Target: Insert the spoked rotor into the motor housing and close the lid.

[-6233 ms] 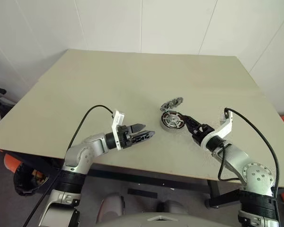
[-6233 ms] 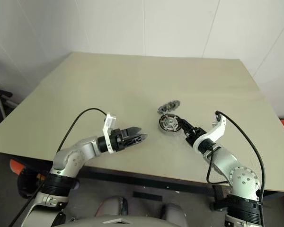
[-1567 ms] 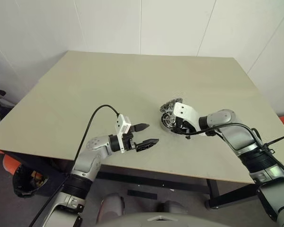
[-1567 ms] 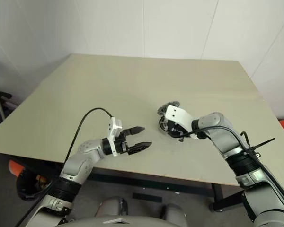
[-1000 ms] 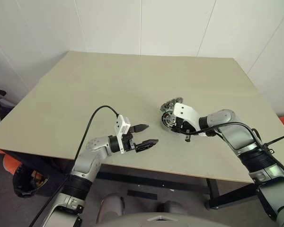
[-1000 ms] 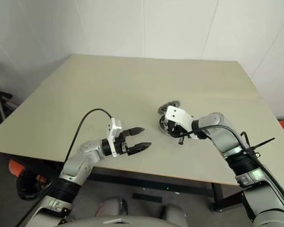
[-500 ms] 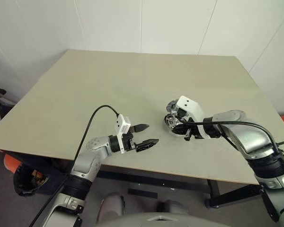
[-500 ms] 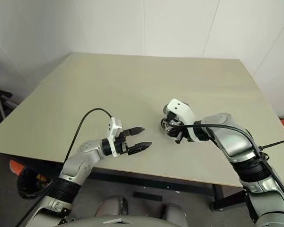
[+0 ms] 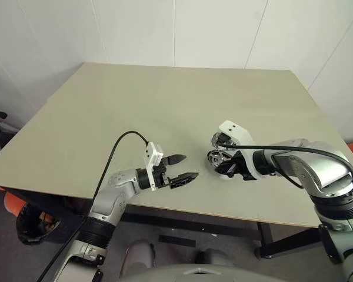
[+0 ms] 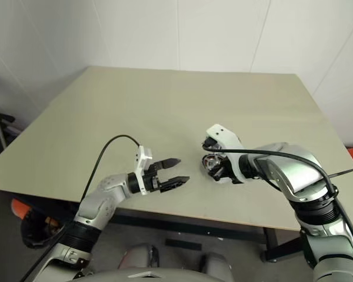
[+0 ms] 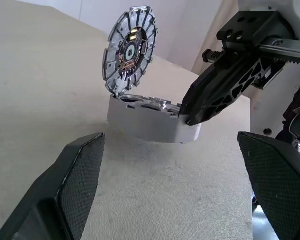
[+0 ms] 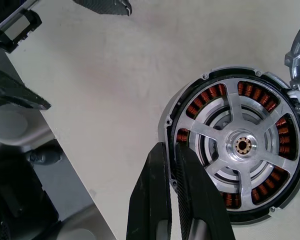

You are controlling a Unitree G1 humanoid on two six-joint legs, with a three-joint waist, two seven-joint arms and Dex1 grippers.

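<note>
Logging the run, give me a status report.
Left pincer open, empty. Right pincer shut at motor housing rim. Spoked rotor seated; lid up. Nothing blocking.

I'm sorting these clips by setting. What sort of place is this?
Probably a plain lab or test room: a bare table against white walls, with a motor housing being assembled on it.

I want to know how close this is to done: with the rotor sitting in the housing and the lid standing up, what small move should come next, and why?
Probably bring the shut right gripper round behind the lid and nudge it down. The spoked rotor already lies seated in the motor housing, while the lid stands upright at the rim, and the open left gripper waits apart.
</note>
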